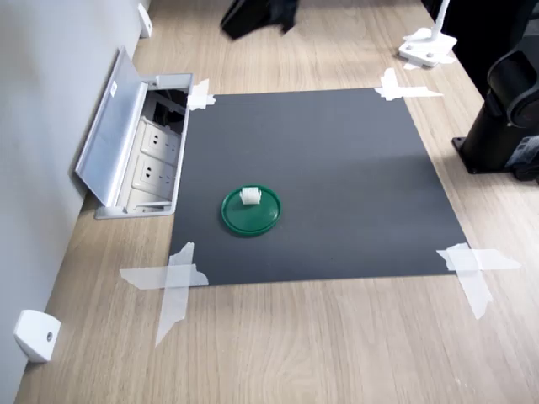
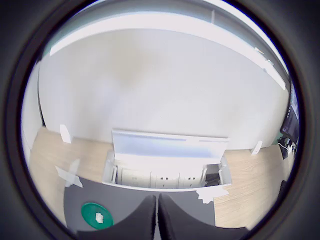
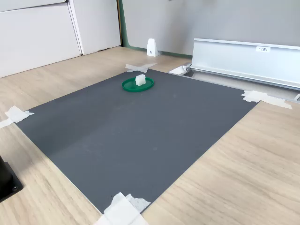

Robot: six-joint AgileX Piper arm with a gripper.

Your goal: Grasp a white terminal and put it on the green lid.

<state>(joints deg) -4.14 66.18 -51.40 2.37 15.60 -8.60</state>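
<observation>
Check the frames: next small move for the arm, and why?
Probably none beyond holding clear: the white terminal already sits on the green lid, and the gripper, jaws together and empty, is well away from both. Any further approach risks knocking it off.

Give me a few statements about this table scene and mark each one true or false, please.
1. The white terminal sits on the green lid. True.
2. The green lid lies on bare wood. False: it lies on the dark mat.
3. The claw holds the terminal. False: its fingers are together and empty, away from the lid.
4. The mat's corners are taped down. True.
5. The socket box cover is closed. False: it stands open.
</observation>
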